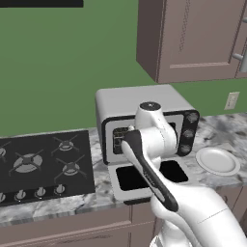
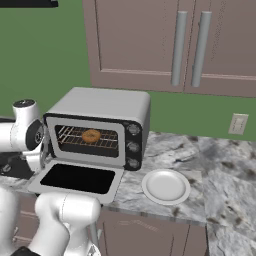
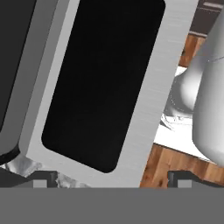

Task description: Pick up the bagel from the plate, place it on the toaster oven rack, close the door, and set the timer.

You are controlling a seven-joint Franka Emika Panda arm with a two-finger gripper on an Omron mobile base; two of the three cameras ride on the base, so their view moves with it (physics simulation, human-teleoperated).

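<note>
I see the oven with its door dropped flat, the plate bare beside it, the bagel on the rack. My gripper hangs spread wide, holding nothing, over the door; lifting off-centre could let the door slip and drop back

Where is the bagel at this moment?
In the right base view, the bagel lies on the toaster oven rack inside the cavity, left of centre, above the open door. The plate stands bare on the counter to the oven's right.
</note>
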